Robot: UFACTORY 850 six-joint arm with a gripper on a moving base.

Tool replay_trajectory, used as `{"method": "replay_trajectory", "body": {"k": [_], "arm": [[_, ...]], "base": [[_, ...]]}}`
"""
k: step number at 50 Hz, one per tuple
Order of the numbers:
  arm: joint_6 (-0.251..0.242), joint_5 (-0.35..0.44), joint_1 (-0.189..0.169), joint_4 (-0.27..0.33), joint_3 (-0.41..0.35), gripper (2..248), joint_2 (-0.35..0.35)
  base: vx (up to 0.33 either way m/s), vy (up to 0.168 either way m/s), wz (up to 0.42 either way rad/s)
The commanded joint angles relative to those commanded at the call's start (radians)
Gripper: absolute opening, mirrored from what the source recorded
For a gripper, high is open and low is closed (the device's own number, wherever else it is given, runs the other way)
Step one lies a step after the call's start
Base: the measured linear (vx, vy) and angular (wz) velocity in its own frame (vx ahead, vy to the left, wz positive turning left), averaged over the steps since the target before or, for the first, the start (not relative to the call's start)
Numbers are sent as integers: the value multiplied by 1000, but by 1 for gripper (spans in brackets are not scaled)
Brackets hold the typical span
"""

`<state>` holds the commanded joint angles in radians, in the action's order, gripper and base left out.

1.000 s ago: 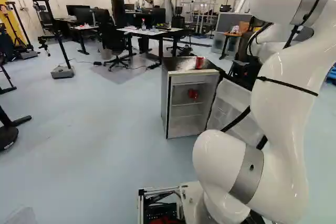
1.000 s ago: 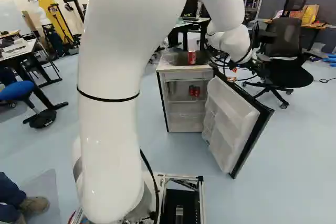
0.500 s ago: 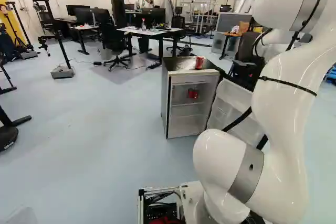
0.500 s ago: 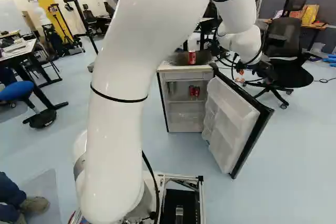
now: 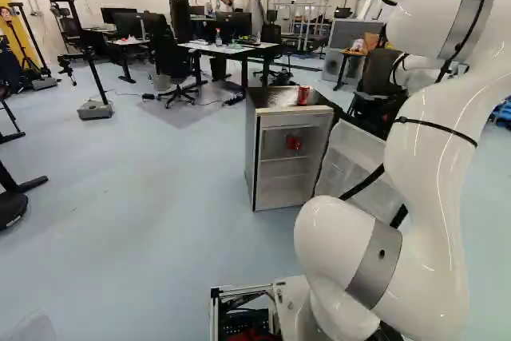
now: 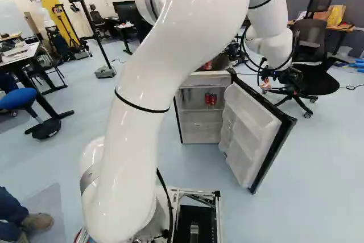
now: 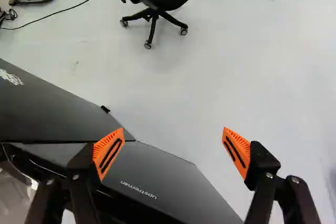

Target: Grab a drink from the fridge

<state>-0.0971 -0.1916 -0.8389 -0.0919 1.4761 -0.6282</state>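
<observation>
Two cans (image 6: 213,99) toward the hinge-side edge of the shelf (image 6: 194,110); end effector (image 7: 172,153) wide, empty, outside the open door (image 6: 250,126): sweeping inward too low could knock it shut.

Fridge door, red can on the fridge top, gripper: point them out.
Fridge door (image 6: 250,132): right base view, inner face.
Red can (image 5: 303,96): left base view, its side.
Gripper (image 7: 174,132): wrist view, between its fingertips.
</observation>
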Motion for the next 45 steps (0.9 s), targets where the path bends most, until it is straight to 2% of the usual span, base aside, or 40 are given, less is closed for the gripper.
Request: {"method": "replay_trajectory", "body": {"k": [45], "arm": [[0,-311,-18,-62,304,247,-209]], "base": [[0,0,0]]}}
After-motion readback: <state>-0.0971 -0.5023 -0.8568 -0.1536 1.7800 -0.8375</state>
